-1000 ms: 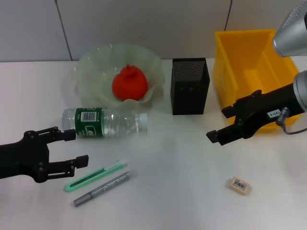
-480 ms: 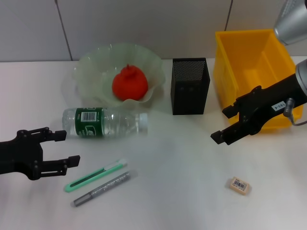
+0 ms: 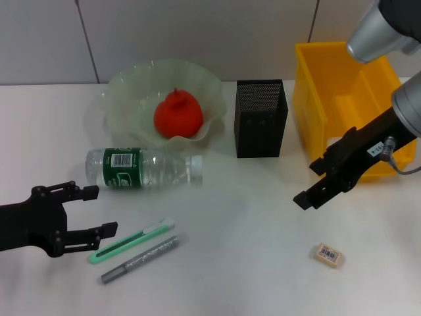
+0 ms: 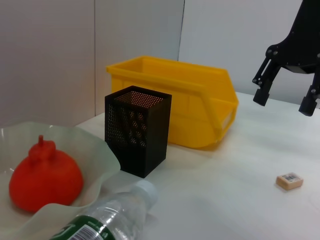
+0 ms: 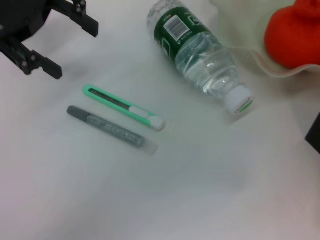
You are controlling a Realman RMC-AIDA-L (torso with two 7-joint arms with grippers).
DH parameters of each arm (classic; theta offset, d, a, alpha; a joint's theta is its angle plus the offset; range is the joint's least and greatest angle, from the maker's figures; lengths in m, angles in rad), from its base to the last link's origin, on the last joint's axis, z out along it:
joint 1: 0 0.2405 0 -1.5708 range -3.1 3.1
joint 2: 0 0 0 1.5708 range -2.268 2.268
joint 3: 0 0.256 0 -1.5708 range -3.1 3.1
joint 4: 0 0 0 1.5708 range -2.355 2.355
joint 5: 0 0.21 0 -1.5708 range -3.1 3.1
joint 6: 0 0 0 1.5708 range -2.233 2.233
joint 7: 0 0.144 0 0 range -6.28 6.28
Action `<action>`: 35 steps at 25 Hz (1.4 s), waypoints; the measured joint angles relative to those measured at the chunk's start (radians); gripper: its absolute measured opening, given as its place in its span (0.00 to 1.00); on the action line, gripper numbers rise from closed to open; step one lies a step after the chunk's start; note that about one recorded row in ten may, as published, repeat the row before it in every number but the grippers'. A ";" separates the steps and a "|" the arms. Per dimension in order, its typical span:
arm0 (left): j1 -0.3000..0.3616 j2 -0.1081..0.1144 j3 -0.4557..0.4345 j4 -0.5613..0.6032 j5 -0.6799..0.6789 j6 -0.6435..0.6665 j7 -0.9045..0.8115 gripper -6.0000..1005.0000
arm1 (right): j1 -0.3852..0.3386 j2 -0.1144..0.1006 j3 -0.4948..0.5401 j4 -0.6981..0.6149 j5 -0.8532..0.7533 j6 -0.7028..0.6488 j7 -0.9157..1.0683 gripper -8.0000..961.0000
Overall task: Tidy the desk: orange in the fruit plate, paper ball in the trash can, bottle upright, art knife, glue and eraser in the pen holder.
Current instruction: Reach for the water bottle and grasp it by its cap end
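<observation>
The orange (image 3: 177, 116) sits in the pale green fruit plate (image 3: 129, 87) at the back. In front of the plate the bottle (image 3: 141, 168) lies on its side, cap pointing right. Nearer the front lie the mint-green art knife (image 3: 131, 240) and the grey glue (image 3: 138, 259), side by side. My left gripper (image 3: 102, 210) hovers open just left of the knife, holding nothing. The black pen holder (image 3: 261, 118) and the yellow trash can (image 3: 342, 99) stand at the back right. Open and holding nothing, my right gripper (image 3: 309, 183) hangs in front of the can, above the eraser (image 3: 327, 255). The paper ball is out of view.
A grey wall runs behind the desk (image 3: 250, 224). In the left wrist view the pen holder (image 4: 137, 130) stands between the fruit plate (image 4: 100, 155) and the trash can (image 4: 175, 100). The right wrist view looks down on the art knife (image 5: 122, 106), glue (image 5: 112, 130) and bottle (image 5: 200, 55).
My left gripper dropped slightly, staying beside the art knife. My right gripper shifted right and forward, closer to the eraser. Both stayed open.
</observation>
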 joint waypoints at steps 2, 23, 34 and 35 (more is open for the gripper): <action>0.000 -0.001 0.003 -0.003 0.000 -0.002 0.000 0.80 | 0.002 0.005 0.001 -0.001 0.000 -0.004 0.004 0.85; -0.088 -0.005 0.096 0.112 0.025 -0.011 -0.053 0.80 | -0.062 0.023 0.024 0.047 -0.004 -0.008 -0.005 0.84; -0.173 -0.013 0.369 0.138 0.019 -0.241 -0.052 0.80 | -0.212 0.034 0.202 0.024 0.146 -0.018 -0.244 0.84; -0.178 -0.013 0.390 0.139 0.018 -0.264 -0.055 0.80 | -0.229 0.034 0.221 0.025 0.169 -0.020 -0.282 0.84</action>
